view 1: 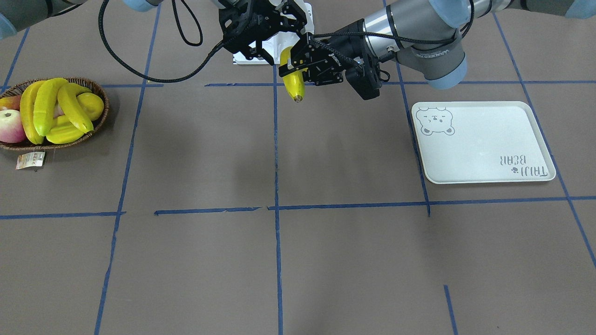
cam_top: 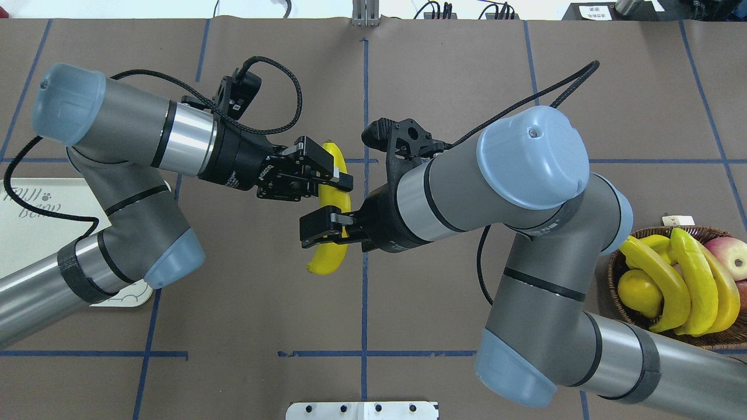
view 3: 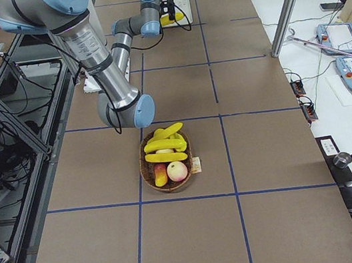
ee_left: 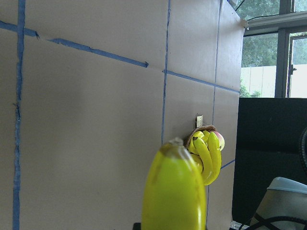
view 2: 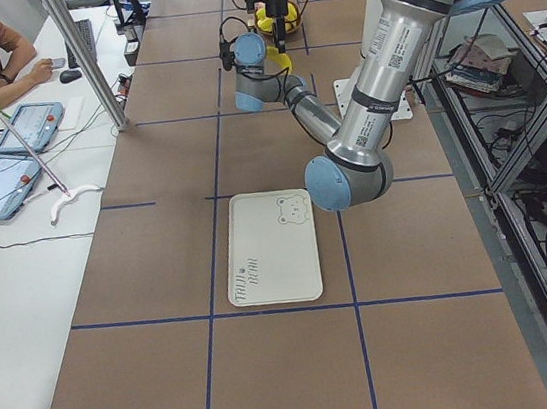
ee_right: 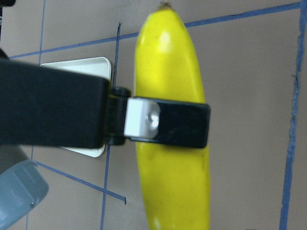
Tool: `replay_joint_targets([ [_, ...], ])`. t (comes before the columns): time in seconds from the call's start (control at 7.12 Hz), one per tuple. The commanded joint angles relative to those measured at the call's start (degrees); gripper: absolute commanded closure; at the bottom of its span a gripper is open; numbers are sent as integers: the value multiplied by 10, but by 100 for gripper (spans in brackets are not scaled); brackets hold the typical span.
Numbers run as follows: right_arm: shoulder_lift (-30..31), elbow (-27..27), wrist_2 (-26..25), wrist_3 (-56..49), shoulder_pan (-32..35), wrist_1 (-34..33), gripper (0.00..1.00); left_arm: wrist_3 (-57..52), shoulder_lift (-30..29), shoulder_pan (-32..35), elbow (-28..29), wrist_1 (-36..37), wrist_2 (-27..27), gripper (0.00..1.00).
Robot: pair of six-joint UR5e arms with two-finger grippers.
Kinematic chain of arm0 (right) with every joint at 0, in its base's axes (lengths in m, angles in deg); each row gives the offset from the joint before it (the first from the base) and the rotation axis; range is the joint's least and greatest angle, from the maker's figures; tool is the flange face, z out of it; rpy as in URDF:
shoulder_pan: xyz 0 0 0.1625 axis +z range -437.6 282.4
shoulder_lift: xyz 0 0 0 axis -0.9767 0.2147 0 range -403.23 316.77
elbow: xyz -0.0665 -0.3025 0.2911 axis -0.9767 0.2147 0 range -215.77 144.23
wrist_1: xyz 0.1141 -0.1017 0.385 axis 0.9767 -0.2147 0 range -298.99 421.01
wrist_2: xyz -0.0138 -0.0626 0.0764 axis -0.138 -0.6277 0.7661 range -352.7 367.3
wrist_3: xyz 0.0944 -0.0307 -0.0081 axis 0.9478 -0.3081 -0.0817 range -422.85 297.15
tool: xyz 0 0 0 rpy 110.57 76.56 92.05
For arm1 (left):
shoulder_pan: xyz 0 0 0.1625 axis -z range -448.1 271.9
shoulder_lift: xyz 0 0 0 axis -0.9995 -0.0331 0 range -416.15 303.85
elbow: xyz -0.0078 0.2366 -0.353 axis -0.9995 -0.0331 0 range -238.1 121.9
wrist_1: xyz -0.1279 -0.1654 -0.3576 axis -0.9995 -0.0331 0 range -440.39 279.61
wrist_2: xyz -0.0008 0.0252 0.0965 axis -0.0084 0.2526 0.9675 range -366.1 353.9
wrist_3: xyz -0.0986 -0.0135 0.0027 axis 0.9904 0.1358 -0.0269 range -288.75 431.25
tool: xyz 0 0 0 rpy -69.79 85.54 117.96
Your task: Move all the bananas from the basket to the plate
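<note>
Zero bananas on the plate (view 1: 484,144): one banana (cam_top: 330,233) mid-air pinched by my left claw (cam_top: 330,174) alone, three in the basket (view 1: 100,118).

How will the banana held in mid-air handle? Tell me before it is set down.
Probably stiff: the banana sticks out past the left gripper without sagging. Its glossy skin may slip between the fingers. Curved and rounded, it could rock or roll once laid on the flat plate.
</note>
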Motion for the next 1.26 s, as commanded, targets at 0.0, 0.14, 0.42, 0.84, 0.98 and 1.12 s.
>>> replay_joint_targets([
  [0.0,1,-20,0,6,0,0,0,0,5,1,2,29,2,100],
  [0.14,3,-29,-2,7,4,-1,0,-2,25,25,1,62,1,100],
  [0.42,44,-61,-42,6,10,-2,0,-20,83,91,-7,92,-6,100],
  [0.84,105,-83,-61,6,26,-5,0,-229,261,172,-7,136,-5,100],
  [0.98,131,-88,-64,6,35,-4,0,-313,314,203,-6,159,-3,100],
  [1.12,137,-91,-63,6,41,-5,0,-378,351,222,-2,181,2,100],
])
